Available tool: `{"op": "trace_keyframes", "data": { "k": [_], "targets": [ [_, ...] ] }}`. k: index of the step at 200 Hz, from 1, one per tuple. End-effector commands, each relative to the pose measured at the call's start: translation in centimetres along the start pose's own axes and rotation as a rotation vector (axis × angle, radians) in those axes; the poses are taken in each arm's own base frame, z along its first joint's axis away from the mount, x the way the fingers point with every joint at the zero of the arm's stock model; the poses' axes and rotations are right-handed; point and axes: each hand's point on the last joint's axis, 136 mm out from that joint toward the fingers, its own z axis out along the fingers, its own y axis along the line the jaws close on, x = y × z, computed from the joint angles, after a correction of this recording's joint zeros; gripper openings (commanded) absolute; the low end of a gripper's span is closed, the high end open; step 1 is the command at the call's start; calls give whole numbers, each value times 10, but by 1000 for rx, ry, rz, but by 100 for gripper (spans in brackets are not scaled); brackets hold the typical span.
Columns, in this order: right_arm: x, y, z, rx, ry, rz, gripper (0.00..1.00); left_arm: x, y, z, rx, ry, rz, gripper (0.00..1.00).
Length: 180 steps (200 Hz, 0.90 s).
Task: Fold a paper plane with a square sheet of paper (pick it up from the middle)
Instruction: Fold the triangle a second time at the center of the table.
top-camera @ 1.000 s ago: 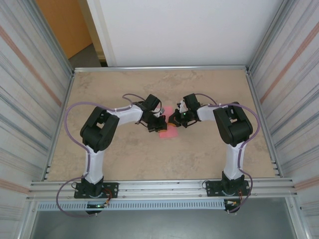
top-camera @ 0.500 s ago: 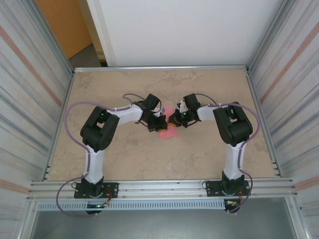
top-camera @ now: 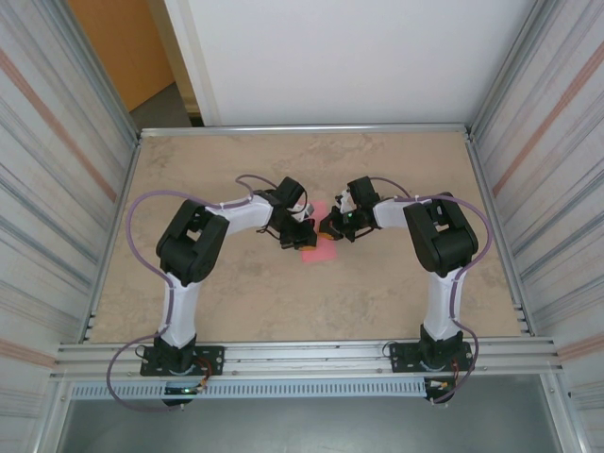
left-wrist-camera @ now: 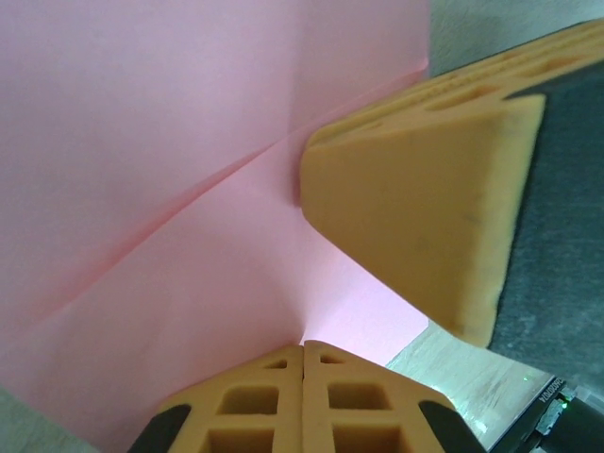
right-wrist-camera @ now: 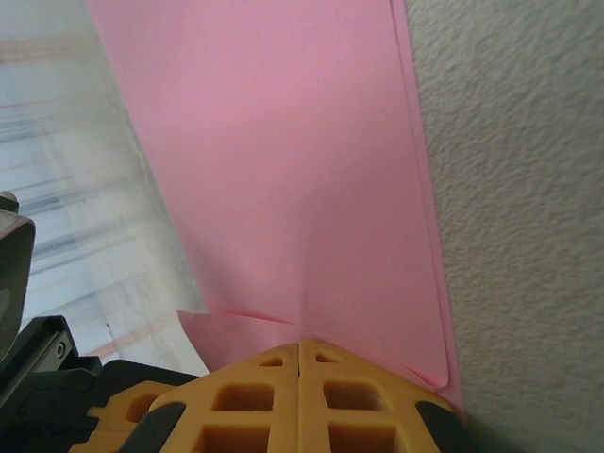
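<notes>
The square sheet of paper (top-camera: 319,249) is pink and held on the table's middle between both grippers. It is folded into layers, with a diagonal crease (left-wrist-camera: 189,203) across it in the left wrist view. My left gripper (top-camera: 300,236) is shut on the sheet's edge (left-wrist-camera: 302,345). My right gripper (top-camera: 331,226) is shut on the opposite edge (right-wrist-camera: 300,342), where two layers (right-wrist-camera: 283,170) overlap. One of the right gripper's orange fingers (left-wrist-camera: 425,212) lies against the sheet in the left wrist view. A paper plane is out of view.
The beige table (top-camera: 236,293) is walled by striped curtains left and right, and a white wall (top-camera: 340,57) stands behind it. An aluminium rail (top-camera: 302,354) runs along the near edge, between the arm bases.
The left arm's elbow has shifted slightly to the right. The pink flap below the grippers looks unchanged. Both grippers stay shut on the sheet.
</notes>
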Motion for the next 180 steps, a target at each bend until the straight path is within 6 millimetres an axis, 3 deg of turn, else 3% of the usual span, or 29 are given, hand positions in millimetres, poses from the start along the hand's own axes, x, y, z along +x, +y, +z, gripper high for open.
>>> {"op": "trace_keyframes", "data": {
  "k": [1,106,180],
  "targets": [
    [19,-83,11,250,32,136,0,6,11,0,-46,40,22,0],
    [19,-87,11,263,43,147,0,25,23,-3,-83,119,83,0],
    [19,-89,12,267,47,154,0,57,55,-13,-205,189,102,0]
  ]
}}
